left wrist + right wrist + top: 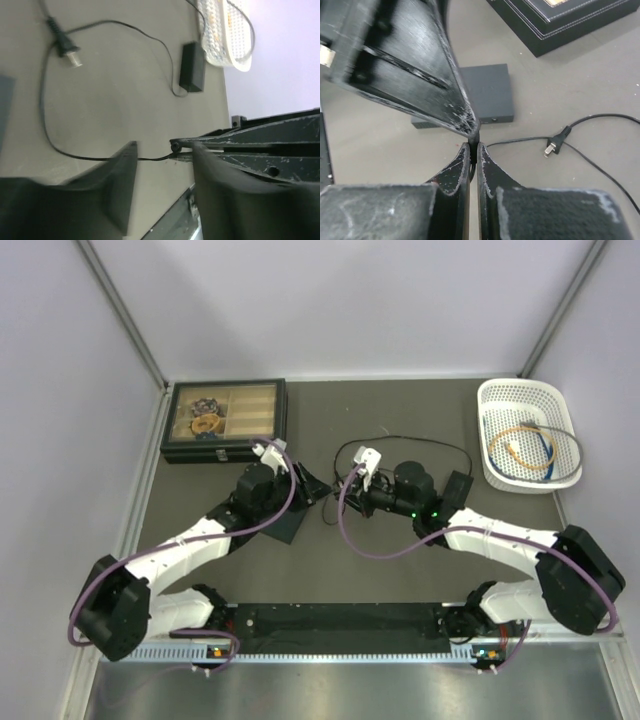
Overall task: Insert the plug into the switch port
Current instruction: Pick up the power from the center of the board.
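At the middle of the tabletop (400, 570) my two arms meet tip to tip over the thin black lead (47, 125). The right fingers (455, 170) are pressed fully together on the free end of that lead. I take the black stub between the pads to be the plug (472, 137), though most of it is hidden. Gripping so close to the end should keep the plug stiff enough to steer.

The left fingers (117, 180) stand partly apart and hold nothing. The lead runs loose through their gap, so I judge they won't fight the right arm's pull.

From the right fingertips, the switch box (487, 92) lies flat at 12 o'clock, near but apart. The switch port (494, 119) looks to be the small pale spot on its facing edge, toward 1 o'clock. One left finger's tip hangs between. The mains plug (553, 145) lies at 3 o'clock.
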Robot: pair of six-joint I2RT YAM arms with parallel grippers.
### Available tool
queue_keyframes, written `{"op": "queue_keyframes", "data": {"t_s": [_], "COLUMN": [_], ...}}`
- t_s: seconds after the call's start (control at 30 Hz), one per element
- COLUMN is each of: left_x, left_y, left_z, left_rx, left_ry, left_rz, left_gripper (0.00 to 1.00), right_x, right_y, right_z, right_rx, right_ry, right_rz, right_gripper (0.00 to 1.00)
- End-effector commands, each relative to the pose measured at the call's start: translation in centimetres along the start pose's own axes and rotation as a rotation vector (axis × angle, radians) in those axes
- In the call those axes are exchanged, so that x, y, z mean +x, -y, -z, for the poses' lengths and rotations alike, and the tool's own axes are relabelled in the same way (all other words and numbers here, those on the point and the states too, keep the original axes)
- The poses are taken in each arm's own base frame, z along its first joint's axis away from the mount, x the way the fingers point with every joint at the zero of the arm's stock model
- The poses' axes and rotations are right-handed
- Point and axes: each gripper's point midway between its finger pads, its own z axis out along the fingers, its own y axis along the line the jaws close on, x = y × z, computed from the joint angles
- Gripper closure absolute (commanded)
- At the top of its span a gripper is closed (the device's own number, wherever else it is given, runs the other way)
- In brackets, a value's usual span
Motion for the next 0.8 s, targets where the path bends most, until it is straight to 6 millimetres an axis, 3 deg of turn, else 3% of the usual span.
{"op": "queue_keyframes", "data": {"t_s": [0.0,0.07,0.2,0.33,0.37,0.47,0.6,0.77], "left_x": [-2.7,-3.9,-6.4,-6.9,-7.1,-7.1,-6.6,-6.3], "left_y": [-0.5,-1.4,-3.8,-6.7,-7.5,-9.0,-11.6,-13.1], "left_z": [1.2,2.1,4.0,5.1,5.5,5.4,4.8,3.9], "left_rx": [-0.084,-0.158,-0.315,-0.469,-0.52,-0.61,-0.725,-0.779], "left_ry": [0.117,0.172,0.291,0.3,0.297,0.262,0.209,0.169], "left_rz": [-0.139,-0.175,-0.279,-0.347,-0.365,-0.4,-0.407,-0.414], "left_gripper": [0.38,0.25,0.12,0.11,0.09,0.08,0.08,0.1], "right_x": [-0.9,0.2,2.3,3.9,5.6,6.1,8.2,9.7], "right_y": [1.2,1.3,1.7,2.3,2.4,2.5,2.7,3.1], "right_z": [-0.7,-1.0,-1.8,-2.8,-3.2,-4.5,-6.3,-8.0], "right_rx": [0.02,0.019,0.013,0.018,0.014,-0.003,-0.024,-0.024], "right_ry": [-0.005,-0.046,-0.134,-0.194,-0.246,-0.263,-0.3,-0.308], "right_rz": [0.05,0.044,0.045,0.033,0.021,0.018,-0.002,-0.022], "right_gripper": [1.0,1.0,1.0,1.0,1.0,1.0,1.0,1.0]}}
